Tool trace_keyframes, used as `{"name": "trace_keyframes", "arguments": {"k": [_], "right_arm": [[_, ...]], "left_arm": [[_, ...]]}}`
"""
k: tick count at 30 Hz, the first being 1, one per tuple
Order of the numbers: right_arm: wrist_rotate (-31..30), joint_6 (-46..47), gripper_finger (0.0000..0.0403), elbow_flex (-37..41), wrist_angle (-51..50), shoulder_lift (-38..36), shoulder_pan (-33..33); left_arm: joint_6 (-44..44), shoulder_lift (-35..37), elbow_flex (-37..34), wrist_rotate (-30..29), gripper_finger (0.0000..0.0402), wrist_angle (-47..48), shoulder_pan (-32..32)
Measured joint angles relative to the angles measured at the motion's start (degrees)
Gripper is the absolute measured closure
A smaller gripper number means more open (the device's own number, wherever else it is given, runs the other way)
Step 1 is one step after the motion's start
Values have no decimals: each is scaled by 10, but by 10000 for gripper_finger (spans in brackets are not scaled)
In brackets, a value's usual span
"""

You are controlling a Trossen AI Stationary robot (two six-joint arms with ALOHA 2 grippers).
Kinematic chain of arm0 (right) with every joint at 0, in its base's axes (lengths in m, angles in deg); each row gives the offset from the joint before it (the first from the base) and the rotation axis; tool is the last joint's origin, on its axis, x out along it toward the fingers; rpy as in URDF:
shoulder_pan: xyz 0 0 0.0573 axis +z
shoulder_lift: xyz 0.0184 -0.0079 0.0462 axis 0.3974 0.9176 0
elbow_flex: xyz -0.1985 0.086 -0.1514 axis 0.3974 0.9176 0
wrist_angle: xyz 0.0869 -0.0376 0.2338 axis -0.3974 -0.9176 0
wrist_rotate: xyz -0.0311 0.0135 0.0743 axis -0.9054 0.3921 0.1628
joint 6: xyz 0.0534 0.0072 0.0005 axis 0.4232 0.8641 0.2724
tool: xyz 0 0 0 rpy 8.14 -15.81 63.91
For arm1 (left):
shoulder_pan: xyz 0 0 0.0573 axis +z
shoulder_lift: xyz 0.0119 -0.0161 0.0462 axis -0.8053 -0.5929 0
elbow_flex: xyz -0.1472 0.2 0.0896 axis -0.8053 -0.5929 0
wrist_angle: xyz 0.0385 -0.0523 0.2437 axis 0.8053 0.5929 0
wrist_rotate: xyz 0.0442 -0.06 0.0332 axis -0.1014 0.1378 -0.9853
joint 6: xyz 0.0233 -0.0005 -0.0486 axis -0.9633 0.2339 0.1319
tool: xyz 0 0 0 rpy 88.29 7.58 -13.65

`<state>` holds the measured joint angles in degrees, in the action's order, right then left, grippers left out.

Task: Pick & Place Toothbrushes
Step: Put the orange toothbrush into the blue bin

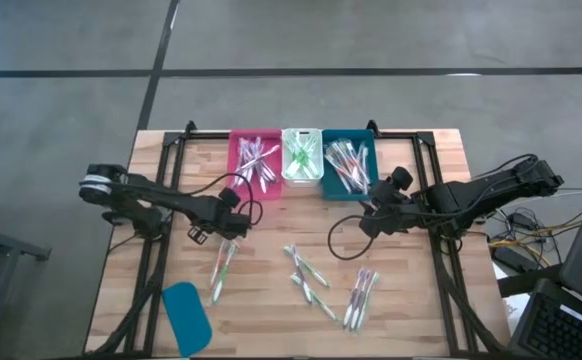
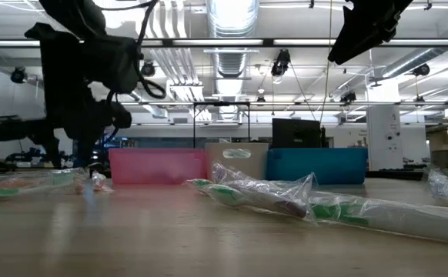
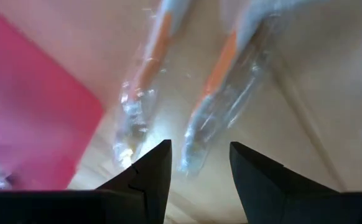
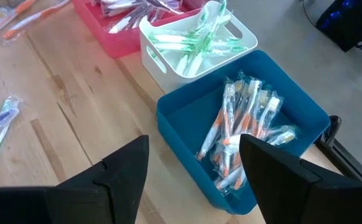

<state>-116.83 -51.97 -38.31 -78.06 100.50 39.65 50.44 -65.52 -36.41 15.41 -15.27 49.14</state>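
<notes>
A: What does the work rest on?

B: A light wooden desk [image 1: 271, 310] on a grey floor [image 1: 61, 120] crossed by dark lines. Seen level, the room behind is a large hall with ceiling ducts and strip lights.

A: And the toothbrushes?

B: Three bins stand in a row at the desk's far edge: a pink bin [image 1: 255, 163], a white bin [image 1: 301, 156] and a teal bin [image 1: 348, 165], each holding wrapped toothbrushes lying mostly along the bin's length. Loose toothbrushes [image 1: 309, 277] lie nearer than the bins. A pair [image 1: 222, 268] below the pink bin has its long axis running away from the bins, slightly slanted. The middle group lies at mixed diagonals, and a bundle [image 1: 361, 297] below the teal bin leans nearly parallel to the pair. A flat teal lid [image 1: 186, 318] lies well nearer than the pink bin.

A: The arms?

B: The left gripper [image 1: 227, 232] hangs just below the pink bin over the pair's far ends, fingers [image 3: 153, 180] partly apart, clasping nothing. The right gripper [image 4: 193, 168] hovers beside the teal bin, fingers spread wide and empty.
</notes>
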Motion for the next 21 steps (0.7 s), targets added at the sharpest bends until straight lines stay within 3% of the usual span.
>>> {"name": "trace_keyframes", "arguments": {"k": [13,21], "right_arm": [[-1,-2,182,0,0,0,0],[-2,-4,177,0,1,0,0]], "left_arm": [[-40,-33,-40,2,241,-85,3],[-58,-26,-42,7,320,-85,3]]}}
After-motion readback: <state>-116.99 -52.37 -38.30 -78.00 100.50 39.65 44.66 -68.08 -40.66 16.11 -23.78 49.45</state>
